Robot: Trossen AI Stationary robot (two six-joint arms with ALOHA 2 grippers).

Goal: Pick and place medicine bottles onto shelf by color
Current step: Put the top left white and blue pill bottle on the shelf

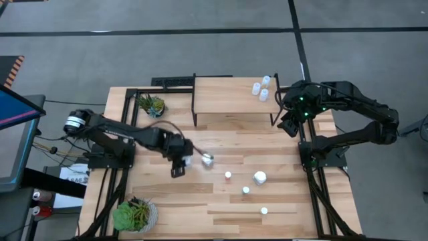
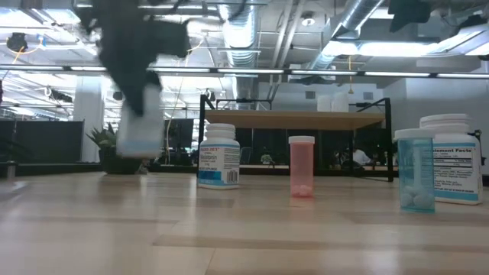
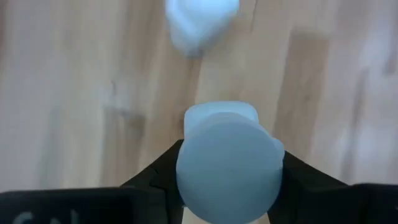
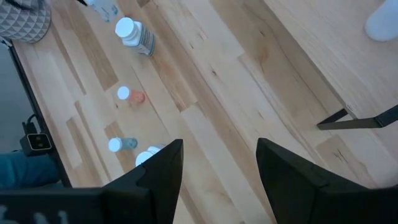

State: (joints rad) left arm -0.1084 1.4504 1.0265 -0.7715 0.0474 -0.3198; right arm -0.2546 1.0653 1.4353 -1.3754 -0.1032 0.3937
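Observation:
My left gripper (image 1: 179, 163) is shut on a white medicine bottle (image 2: 140, 116) over the table's middle left; the bottle's cap (image 3: 227, 174) fills the left wrist view. A second white bottle (image 1: 207, 159) stands just right of it. A reddish bottle (image 1: 228, 175), a large white one (image 1: 259, 177) and two small ones (image 1: 245, 190) (image 1: 264, 210) stand on the tabletop. The shelf (image 1: 227, 97) at the far side carries three pale bottles (image 1: 261, 88) at its right end. My right gripper (image 1: 289, 124) hangs open by the shelf's right end. My left gripper pinches the white bottle between its two fingers (image 3: 155, 180), one on each side just under the cap's rim (image 3: 184, 158). The fingers come from above, slanting down. The bottle hangs below them, cap end up and a little tilted, clear of the table.
Two potted plants stand on the left: one (image 1: 151, 104) beside the shelf's left end, one (image 1: 134, 214) at the near corner. Black frame rails (image 1: 307, 174) run along both sides of the table. Bare wood lies between the shelf and the standing bottles.

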